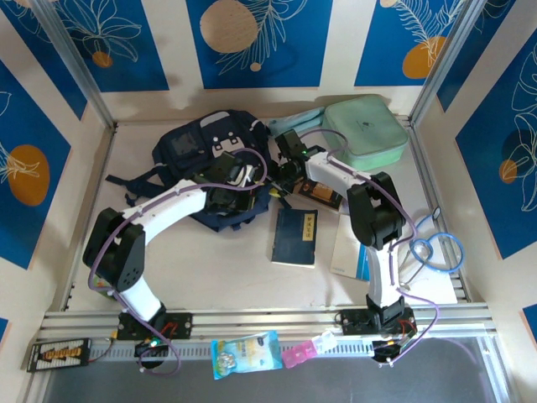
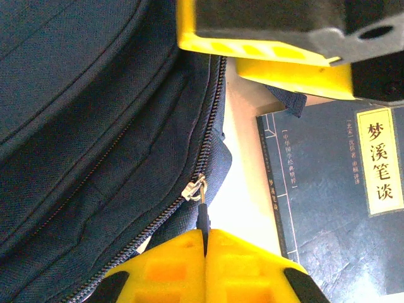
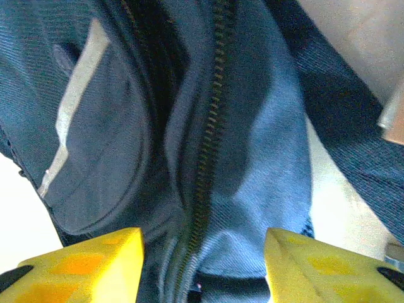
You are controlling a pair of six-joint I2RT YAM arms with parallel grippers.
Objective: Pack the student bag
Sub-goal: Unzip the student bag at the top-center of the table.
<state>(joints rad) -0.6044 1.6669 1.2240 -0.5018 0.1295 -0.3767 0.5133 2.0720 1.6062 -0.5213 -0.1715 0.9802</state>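
Robot lab cell. Aluminium rail (image 1: 268, 319) at frame bottom carries both arms (image 1: 159, 211); blue printed panels (image 1: 126, 42) box in the table (image 1: 226, 277).

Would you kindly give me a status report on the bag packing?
Left gripper shut on zipper pull. Right gripper open over student bag. Book lies beside it.

Right gripper (image 3: 202, 271) close over the student bag (image 3: 265, 158), jaws spread.

The two yellow fingers (image 3: 88, 262) sit at the bottom corners, well apart, with navy fabric bulging between them and nothing pinched. A dark zipper (image 3: 211, 126) runs from the top edge down toward the gap between the fingers (its slider cannot be made out). Just left of it, a deep shadowed fold follows the same line. Further left, a thin pale stripe (image 3: 72, 101) slants across a rounded pocket panel. Pale table (image 3: 338, 208) shows past the bag on both sides.
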